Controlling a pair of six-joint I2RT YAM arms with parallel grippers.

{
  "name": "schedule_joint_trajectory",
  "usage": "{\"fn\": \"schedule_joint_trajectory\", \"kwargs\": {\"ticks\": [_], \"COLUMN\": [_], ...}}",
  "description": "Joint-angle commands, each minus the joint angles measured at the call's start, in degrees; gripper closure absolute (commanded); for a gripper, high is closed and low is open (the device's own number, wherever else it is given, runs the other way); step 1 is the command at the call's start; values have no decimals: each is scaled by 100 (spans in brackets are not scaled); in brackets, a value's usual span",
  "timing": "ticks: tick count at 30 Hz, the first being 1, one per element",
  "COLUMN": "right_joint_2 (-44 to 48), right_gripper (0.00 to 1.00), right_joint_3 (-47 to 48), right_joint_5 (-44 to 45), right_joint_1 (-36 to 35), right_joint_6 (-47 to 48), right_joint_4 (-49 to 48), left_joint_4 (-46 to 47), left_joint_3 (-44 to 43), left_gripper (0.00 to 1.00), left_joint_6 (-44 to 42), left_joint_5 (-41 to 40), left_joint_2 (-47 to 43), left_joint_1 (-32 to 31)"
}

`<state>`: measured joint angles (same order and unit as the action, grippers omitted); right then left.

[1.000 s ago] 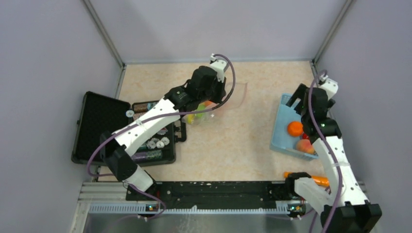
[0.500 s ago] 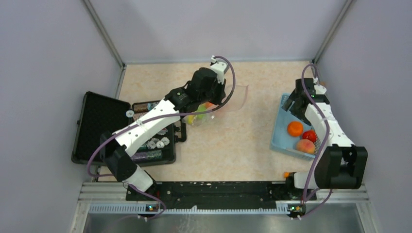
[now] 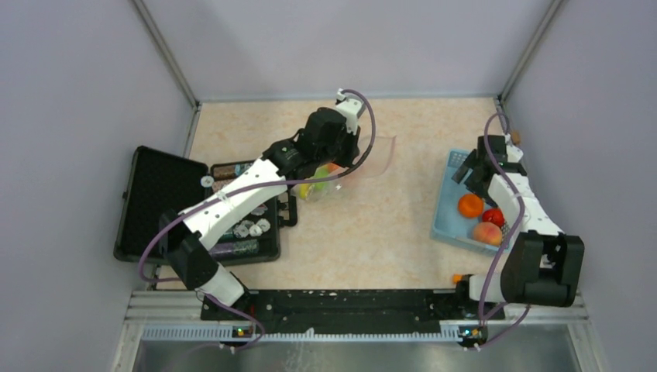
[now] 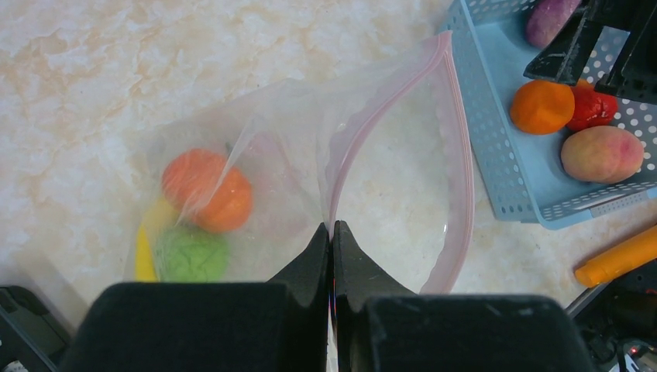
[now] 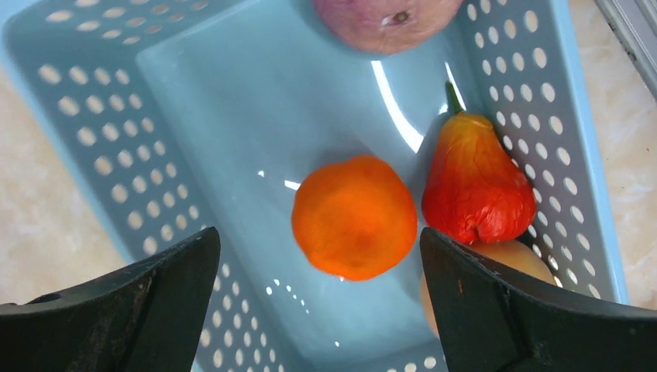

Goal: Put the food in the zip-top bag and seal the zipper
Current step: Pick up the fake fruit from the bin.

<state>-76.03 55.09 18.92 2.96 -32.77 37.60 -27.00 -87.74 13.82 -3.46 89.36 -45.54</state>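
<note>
Marble table, left gripper pinching bag, right gripper wide, peach half hidden

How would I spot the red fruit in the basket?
Find the light-blue perforated plastic basket at the right of the beige table. Inside, beside the round orange toy fruit, lies the glossy red toy fruit: the only pear-shaped one, with a green stem.

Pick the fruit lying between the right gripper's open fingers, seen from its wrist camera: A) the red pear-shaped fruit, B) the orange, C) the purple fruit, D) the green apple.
B: the orange sits on the blue basket floor, midway between the spread fingers of the right gripper.
</note>
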Motion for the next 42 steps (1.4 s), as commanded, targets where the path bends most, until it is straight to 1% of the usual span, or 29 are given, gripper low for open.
{"fn": "schedule_joint_trajectory", "kwargs": {"ticks": [1, 4, 6, 8, 11, 16, 18, 20, 22, 23, 24, 28, 30, 31, 32, 34, 38, 42], "right_joint_2": [-206, -313, -442, -586, -753, -949, -943, -948, -941, -940, -947, -911, -846, -806, -752, -700, -648, -692], "right_gripper": [2, 2, 3, 8, 10, 13, 15, 18, 28, 30, 30, 18, 15, 11, 10, 11, 19, 20], "right_joint_3": [-251, -350, -381, -381, -470, -450, -463, -477, -534, -550, -556, -601, -627, -649, -675, -730, -812, -787], "right_joint_5": [-506, -367, -662, -1004, -1479, -1218, -1312, -1534, -1774, -1853, -1871, -2143, -2172, -2154, -2128, -2081, -2054, -1995], "right_joint_1": [513, 605, 688, 714, 715, 715, 715, 710, 715, 715, 715, 715, 709, 707, 711, 708, 706, 706], "right_joint_6": [-53, -38, 82, 202, 399, 471, 558, 588, 588, 567, 541, 560, 627, 648, 675, 684, 655, 608], "right_joint_4": [-480, -530, -637, -734, -1005, -939, -996, -1085, -1225, -1246, -1237, -1246, -1257, -1261, -1274, -1296, -1367, -1429], "left_joint_4": [94, 133, 155, 186, 142, 151, 145, 134, 134, 141, 147, 166, 169, 181, 186, 186, 200, 193], "left_joint_3": [-160, -59, -8, 36, 24, 95, 112, 115, 125, 130, 140, 163, 169, 165, 175, 166, 178, 201], "left_gripper": [100, 100, 100, 100, 100, 100, 100, 100, 100, 100, 100, 100, 100, 100, 100, 100, 100, 100], "left_joint_6": [9, 57, 68, 47, -5, -20, -39, -69, -73, -65, -50, -14, -4, -3, 0, 6, 15, -2], "left_joint_5": [4, -18, -12, -45, -162, -209, -272, -326, -339, -335, -331, -338, -347, -356, -355, -349, -350, -346], "left_joint_2": [-169, -199, -213, -230, -255, -352, -400, -452, -498, -517, -531, -545, -551, -562, -563, -554, -552, -554], "left_joint_1": [20, 17, 20, 23, 25, 26, 27, 23, 25, 29, 30, 34, 36, 34, 33, 30, 26, 34]}}
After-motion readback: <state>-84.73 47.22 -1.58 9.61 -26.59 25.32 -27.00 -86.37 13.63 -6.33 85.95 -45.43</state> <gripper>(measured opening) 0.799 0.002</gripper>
